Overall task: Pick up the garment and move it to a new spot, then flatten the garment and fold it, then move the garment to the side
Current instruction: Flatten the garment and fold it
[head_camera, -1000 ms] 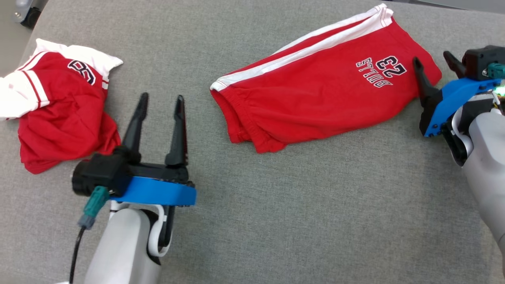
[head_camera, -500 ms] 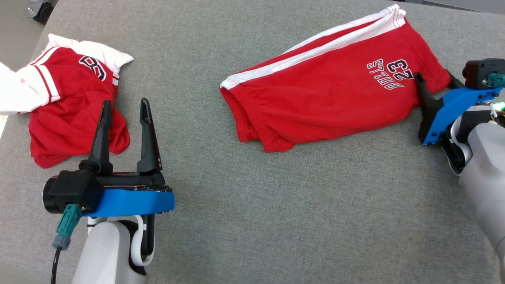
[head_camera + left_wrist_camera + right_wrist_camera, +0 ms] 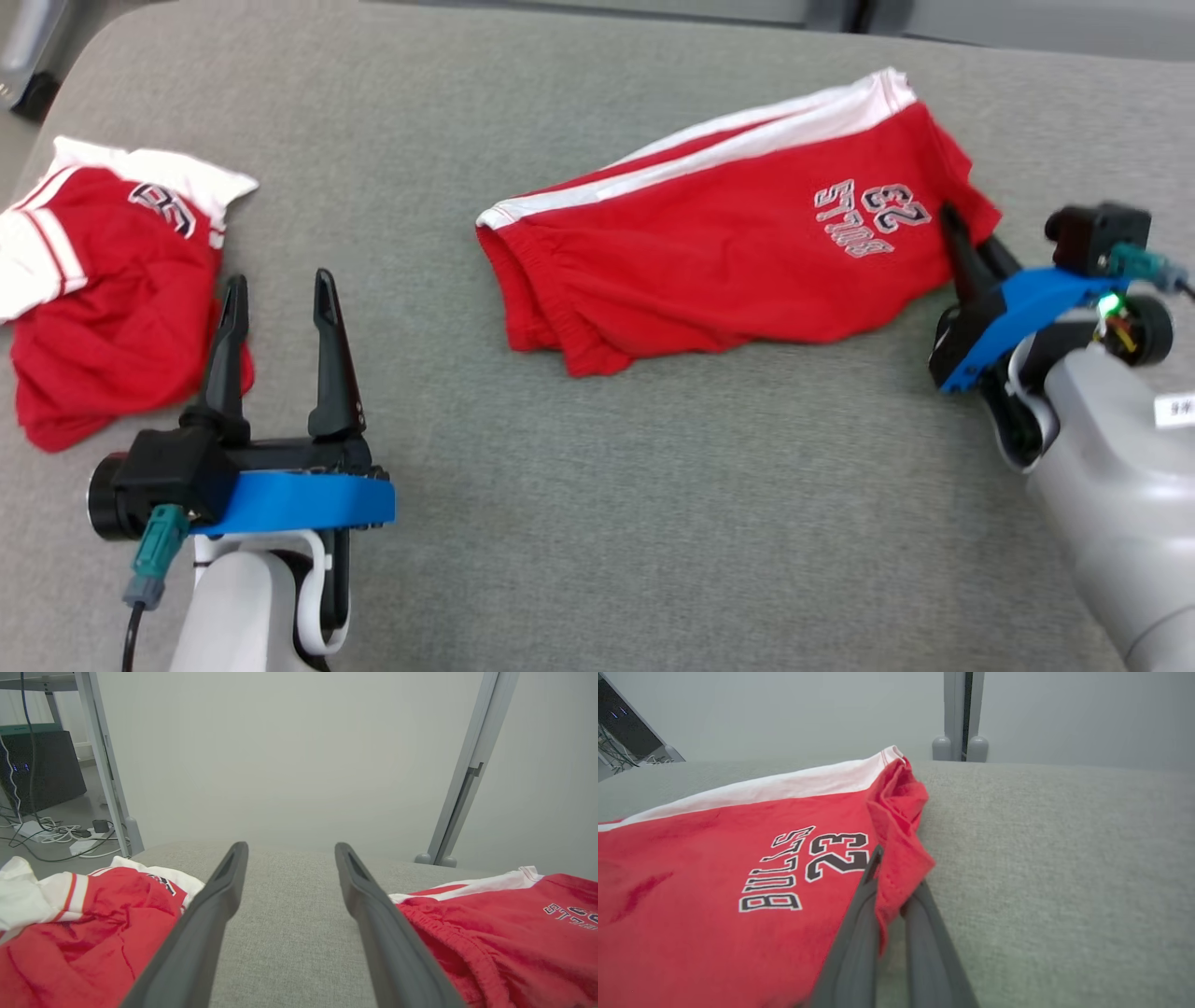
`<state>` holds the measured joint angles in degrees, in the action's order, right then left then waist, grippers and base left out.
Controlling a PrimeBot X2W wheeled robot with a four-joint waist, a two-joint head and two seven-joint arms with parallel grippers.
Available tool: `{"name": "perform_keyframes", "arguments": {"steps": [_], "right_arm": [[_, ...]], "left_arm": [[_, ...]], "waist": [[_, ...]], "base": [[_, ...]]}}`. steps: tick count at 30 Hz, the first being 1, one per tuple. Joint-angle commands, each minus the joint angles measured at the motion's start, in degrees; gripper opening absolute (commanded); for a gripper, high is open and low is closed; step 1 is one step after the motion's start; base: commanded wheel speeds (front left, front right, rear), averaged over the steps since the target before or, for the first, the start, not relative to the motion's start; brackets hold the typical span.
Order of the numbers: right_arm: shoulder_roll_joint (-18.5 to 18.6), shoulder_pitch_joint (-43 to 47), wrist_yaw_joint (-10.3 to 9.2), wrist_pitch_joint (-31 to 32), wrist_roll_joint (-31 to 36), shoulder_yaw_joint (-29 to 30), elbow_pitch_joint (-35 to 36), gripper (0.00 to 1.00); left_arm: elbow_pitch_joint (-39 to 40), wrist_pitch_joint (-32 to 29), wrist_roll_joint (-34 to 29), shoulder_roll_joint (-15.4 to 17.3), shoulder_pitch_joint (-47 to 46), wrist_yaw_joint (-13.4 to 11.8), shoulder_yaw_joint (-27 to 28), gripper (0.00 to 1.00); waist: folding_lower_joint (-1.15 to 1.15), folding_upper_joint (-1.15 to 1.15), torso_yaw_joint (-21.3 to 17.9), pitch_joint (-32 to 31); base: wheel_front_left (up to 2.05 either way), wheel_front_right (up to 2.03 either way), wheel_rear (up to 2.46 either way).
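Observation:
The garment is a pair of red shorts point(image 3: 728, 252) with a white side stripe and "BULLS 23" print, lying flat on the grey padded table point(image 3: 653, 504). My right gripper point(image 3: 966, 233) is at the shorts' right end. The right wrist view shows the gripper point(image 3: 896, 877) shut, with a fold of the red hem point(image 3: 896, 826) pinched between its fingers. My left gripper point(image 3: 278, 280) hovers open at the lower left with nothing between its fingers. In the left wrist view the gripper point(image 3: 290, 847) points over bare table, the shorts point(image 3: 504, 938) to its right.
A crumpled red and white jersey point(image 3: 103, 308) lies at the table's left end, just left of my left fingers, and appears in the left wrist view point(image 3: 84, 919). Metal frame posts point(image 3: 462, 793) stand beyond the far edge. Cables point(image 3: 56, 835) lie on the floor at left.
My right gripper's fingers have closed on the shorts' right hem. The head camera has shifted, so the whole scene sits differently. The left gripper stays open.

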<state>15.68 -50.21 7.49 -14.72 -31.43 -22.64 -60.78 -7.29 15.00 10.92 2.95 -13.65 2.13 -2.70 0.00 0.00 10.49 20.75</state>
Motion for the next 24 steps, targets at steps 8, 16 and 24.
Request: {"name": "perform_keyframes", "arguments": {"steps": [8,16,24], "right_arm": [[0.22,13.39,0.01,-0.52,-2.19,5.75,11.39,0.0],[0.22,24.43,0.01,-0.52,-1.12,16.45,16.98,0.0],[-0.93,30.52,0.02,-0.51,1.49,24.34,18.24,0.0]], "left_arm": [[-0.99,0.26,-1.86,-0.08,3.16,0.83,2.24,1.0],[-1.03,0.26,-2.41,-0.07,5.19,1.25,3.06,1.0],[-0.94,0.26,-2.17,-0.07,6.41,1.32,2.57,1.0]], "waist": [[0.0,0.0,-6.56,-4.97],[0.0,0.0,-8.94,-7.21],[0.0,0.0,-9.03,-8.26]], "base": [[0.0,0.0,0.0],[0.0,0.0,0.0],[0.0,0.0,0.0]]}}
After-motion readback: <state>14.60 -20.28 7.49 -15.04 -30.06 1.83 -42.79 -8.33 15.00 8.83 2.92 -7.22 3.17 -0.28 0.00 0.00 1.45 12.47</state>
